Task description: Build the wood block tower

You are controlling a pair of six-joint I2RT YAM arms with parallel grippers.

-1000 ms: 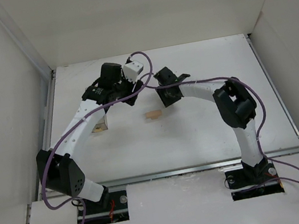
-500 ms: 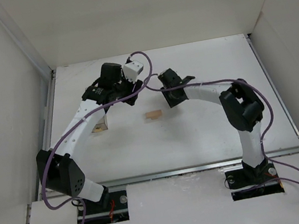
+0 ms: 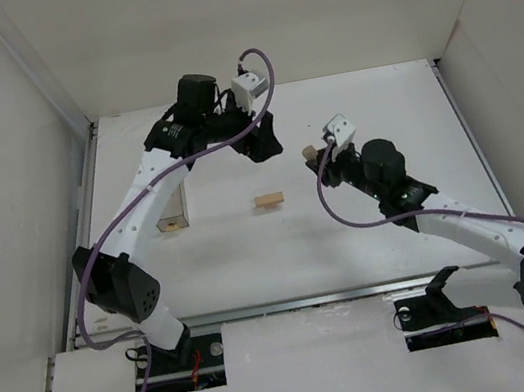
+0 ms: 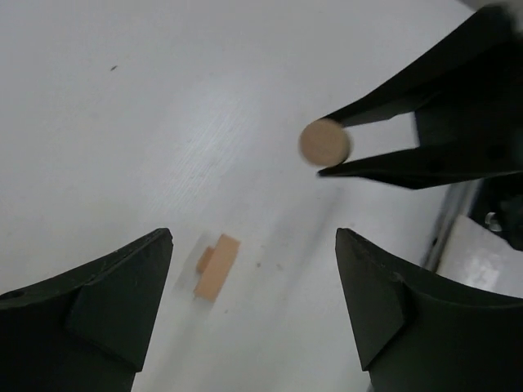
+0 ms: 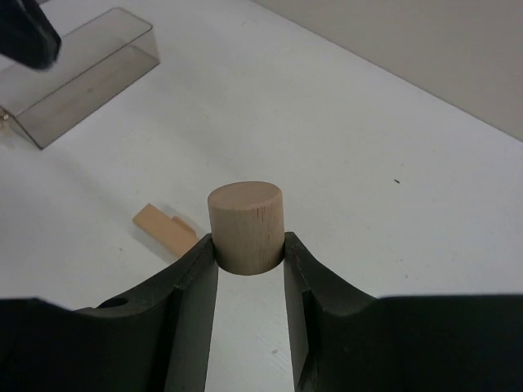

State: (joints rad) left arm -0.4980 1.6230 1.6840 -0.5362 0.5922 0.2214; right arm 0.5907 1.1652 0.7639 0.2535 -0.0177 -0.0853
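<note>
A small tan bar block with a smaller block against it (image 3: pixel 268 200) lies on the white table; it shows in the left wrist view (image 4: pixel 216 265) and the right wrist view (image 5: pixel 163 229). My right gripper (image 3: pixel 315 158) is shut on a short pale wooden cylinder (image 5: pixel 245 224), held upright above the table, right of the bar block. The cylinder also shows from above (image 3: pixel 309 153) and in the left wrist view (image 4: pixel 324 143). My left gripper (image 3: pixel 264 141) hangs open and empty above the table, behind the bar block (image 4: pixel 253 241).
A clear plastic rectangular box (image 3: pixel 174 216) stands at the left of the table, also in the right wrist view (image 5: pixel 82 73). White walls close in the table on the left, far and right sides.
The two grippers, close together a second ago, have drawn closer still. The right gripper has risen with the cylinder in it. The left gripper has risen and shifted right.
</note>
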